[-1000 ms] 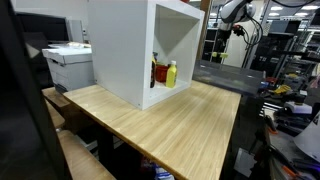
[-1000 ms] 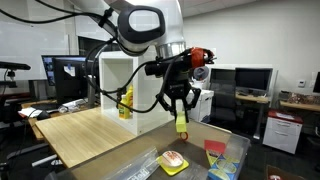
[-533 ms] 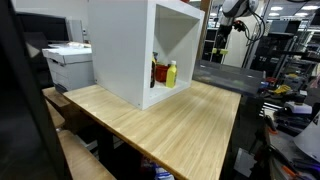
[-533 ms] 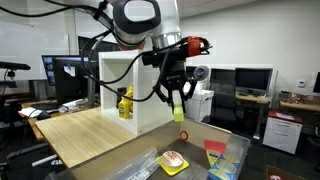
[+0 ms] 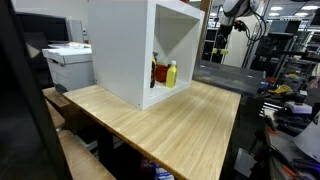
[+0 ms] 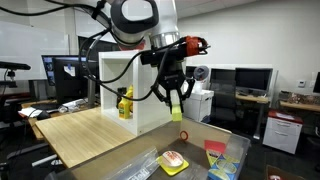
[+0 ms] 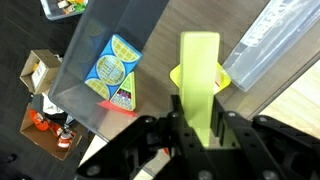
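On the table (image 5: 170, 120) stands a big white cupboard (image 5: 120, 50). The end effector (image 6: 177, 98) is shut tight on a flat yellow-green piece (image 7: 200, 60), high over the clear bin (image 7: 150, 70). This looks like the carrying step. Next, I think it must swing to the cupboard. A second ago the piece hung lower.

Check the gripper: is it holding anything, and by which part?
Yes. The gripper is shut on a flat yellow-green piece, pinched at its upper end between the two fingers. The rest of it hangs free below the jaws.
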Controlling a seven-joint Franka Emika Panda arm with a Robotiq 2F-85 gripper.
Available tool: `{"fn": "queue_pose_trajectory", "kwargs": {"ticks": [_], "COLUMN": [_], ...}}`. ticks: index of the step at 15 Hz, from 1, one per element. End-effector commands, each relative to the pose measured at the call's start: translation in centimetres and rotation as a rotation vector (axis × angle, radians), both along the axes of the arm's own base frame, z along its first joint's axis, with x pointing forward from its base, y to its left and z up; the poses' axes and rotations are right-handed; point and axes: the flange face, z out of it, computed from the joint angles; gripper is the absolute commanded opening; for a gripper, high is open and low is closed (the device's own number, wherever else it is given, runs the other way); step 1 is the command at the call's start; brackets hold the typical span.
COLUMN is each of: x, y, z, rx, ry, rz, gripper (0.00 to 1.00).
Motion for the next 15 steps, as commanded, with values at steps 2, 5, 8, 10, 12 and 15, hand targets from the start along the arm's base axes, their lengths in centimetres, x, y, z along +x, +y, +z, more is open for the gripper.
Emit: {"fn": "queue_pose_trajectory", "kwargs": {"ticks": [2,5,8,10,12,15], "x": [0.05,0.05,0.06,0.06,0.06,0.00], "y": [-0.02,-0.02,-0.02,-0.01,-0.01,0.04], "z": [0.09,0.09,0.09,0.09,0.09,0.43], "rx": [0.000,0.000,0.000,0.000,0.000,0.006], "ry": [0.001,0.001,0.001,0.001,0.001,-0.004], "rz": [0.000,0.000,0.000,0.000,0.000,0.002], "gripper": [0.29,0.29,0.29,0.29,0.07,0.07]}}
